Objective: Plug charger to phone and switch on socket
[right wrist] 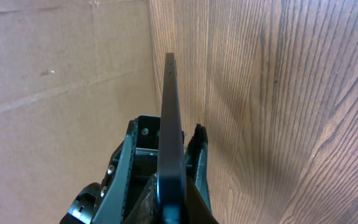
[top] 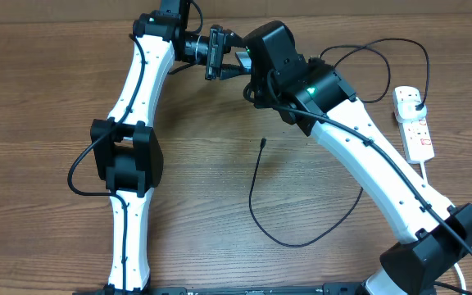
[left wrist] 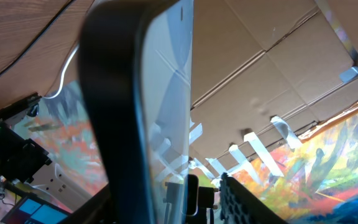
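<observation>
The phone (right wrist: 171,124) stands edge-on in my right gripper (right wrist: 165,158), which is shut on it and holds it above the far middle of the table. In the overhead view only a sliver of the phone (top: 241,57) shows between my right gripper (top: 250,64) and my left gripper (top: 220,53). My left gripper (left wrist: 166,199) is open, its jaws straddling the phone (left wrist: 163,93) with a gap left on the right side. The charger cable (top: 252,197) lies loose on the table, its connector tip (top: 264,143) free. Its plug (top: 417,104) sits in the white socket (top: 413,123) at the far right.
The black cable loops across the table centre and arcs behind my right arm toward the socket. The thick white cord (top: 437,184) runs from the socket toward the right arm's base. Cardboard panels (right wrist: 61,74) stand behind the table.
</observation>
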